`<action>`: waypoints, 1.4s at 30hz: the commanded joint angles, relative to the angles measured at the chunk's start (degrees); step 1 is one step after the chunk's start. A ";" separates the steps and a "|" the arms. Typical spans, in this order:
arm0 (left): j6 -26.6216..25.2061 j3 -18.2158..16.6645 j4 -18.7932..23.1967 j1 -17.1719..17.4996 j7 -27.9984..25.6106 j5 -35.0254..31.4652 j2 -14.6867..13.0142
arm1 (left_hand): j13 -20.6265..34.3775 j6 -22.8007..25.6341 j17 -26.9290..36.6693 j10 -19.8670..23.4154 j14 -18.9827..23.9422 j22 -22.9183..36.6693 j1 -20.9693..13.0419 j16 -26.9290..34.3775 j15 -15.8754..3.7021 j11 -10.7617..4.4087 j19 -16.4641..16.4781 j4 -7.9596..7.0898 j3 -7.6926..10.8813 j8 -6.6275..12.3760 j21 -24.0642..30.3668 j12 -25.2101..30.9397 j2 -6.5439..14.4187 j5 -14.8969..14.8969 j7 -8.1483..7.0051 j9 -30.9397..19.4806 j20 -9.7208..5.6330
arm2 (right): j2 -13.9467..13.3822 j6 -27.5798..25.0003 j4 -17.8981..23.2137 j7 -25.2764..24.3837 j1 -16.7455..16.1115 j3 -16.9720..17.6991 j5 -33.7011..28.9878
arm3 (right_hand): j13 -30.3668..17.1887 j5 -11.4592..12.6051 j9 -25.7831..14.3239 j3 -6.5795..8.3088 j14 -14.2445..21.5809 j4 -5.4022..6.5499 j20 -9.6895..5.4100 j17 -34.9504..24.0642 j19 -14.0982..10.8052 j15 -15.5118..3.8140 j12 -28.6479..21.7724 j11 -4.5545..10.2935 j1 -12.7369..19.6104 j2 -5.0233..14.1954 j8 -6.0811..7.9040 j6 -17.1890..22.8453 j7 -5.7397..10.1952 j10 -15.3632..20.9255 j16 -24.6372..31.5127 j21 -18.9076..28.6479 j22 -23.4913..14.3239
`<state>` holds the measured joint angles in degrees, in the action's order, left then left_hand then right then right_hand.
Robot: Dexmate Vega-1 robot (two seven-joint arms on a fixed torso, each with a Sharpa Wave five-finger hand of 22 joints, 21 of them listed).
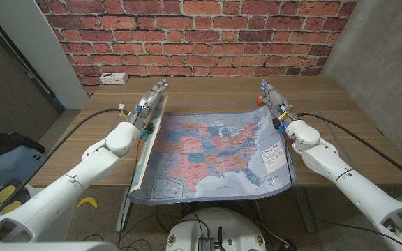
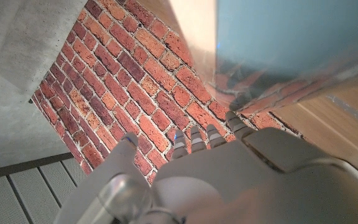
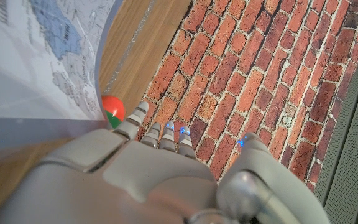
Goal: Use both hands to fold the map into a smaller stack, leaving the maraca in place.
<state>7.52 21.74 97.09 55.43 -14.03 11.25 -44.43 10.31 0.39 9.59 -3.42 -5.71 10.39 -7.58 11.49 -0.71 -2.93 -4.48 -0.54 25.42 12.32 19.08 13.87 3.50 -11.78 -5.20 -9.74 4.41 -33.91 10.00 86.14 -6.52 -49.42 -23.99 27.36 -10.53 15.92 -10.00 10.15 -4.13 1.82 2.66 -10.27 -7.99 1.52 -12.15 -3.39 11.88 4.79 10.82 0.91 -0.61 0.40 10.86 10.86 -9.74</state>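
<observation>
A printed map of the United States (image 1: 215,150) lies spread across the wooden table (image 1: 208,94), its left and right edges curling upward. My left hand (image 1: 151,104) stands along the raised left edge near the far corner, fingers stretched out and apart. My right hand (image 1: 275,106) reaches along the right edge near the other far corner, fingers also extended. A red and green maraca (image 1: 259,100) sits just beyond the map's far right corner, close to my right fingertips. The right wrist view shows the maraca (image 3: 112,109) beside the curled map (image 3: 36,56); the left wrist view shows the map (image 2: 291,37) blurred.
A white power strip (image 1: 115,78) lies at the table's back left near the brick wall (image 1: 201,35). The map's near edge hangs over the table's front. A banana (image 1: 86,202) lies on the floor at the left.
</observation>
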 commanded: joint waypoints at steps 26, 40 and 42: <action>-8.20 -8.26 16.55 11.29 -1.51 -17.89 -12.78 | 0.08 4.61 0.11 3.87 4.19 0.00 -3.52 -0.23 -1.56 -1.25 3.84 3.59 0.22 -0.40 0.00 0.02 -0.87 0.55 -1.43 -0.26 -1.22 | 0.34 -7.64 10.18 -7.44 -0.76 -2.20 -6.32 | -0.25 0.26 -0.31 0.46 0.14 -0.99 0.01 -0.05 -0.34 0.27 0.18 -0.35 1.86 0.16 0.02 0.10 -0.22 0.42 0.04 0.28 -0.17; -17.34 -9.15 21.67 14.10 3.63 -20.14 -18.23 | 0.07 10.67 0.07 7.52 7.31 -0.18 -9.27 -0.43 -2.63 -2.19 5.67 8.51 1.59 0.29 -1.10 -0.19 -1.40 0.77 -2.18 -0.30 -1.98 | 1.02 -9.95 12.74 -9.76 -1.63 -2.81 -7.56 | -0.26 0.16 -0.32 0.55 0.23 -1.26 0.06 -0.06 -0.32 0.30 0.33 -0.26 2.13 0.22 0.00 0.10 -0.28 0.43 0.05 0.27 -0.17; -19.55 -9.12 22.80 14.50 4.11 -20.98 -19.03 | 0.07 12.43 0.06 8.55 8.46 -0.20 -10.94 -0.36 -2.95 -2.48 6.28 9.62 1.90 0.52 -1.35 -0.18 -1.74 0.83 -2.35 -0.31 -2.15 | 1.24 -10.00 12.47 -9.60 -1.34 -3.14 -7.76 | -0.26 0.14 -0.32 0.55 0.22 -1.28 0.05 -0.07 -0.33 0.27 0.32 -0.31 2.15 0.22 0.00 0.11 -0.24 0.51 0.04 0.27 -0.17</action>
<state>-4.56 13.38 115.44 67.58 -12.90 -7.02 -59.46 10.30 11.25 9.61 3.96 1.69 10.12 -16.87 11.10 -1.96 -5.03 1.12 8.00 26.93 12.32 17.99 13.87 1.97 -10.99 -7.39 -9.73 2.25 -33.45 1.47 97.32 -14.89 -50.70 -26.34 20.60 -10.52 15.92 -10.00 10.57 -4.12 0.99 2.67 -10.13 -7.99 1.52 -11.86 -3.59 13.84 5.38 10.82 0.91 -0.61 0.60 10.86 10.86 -9.73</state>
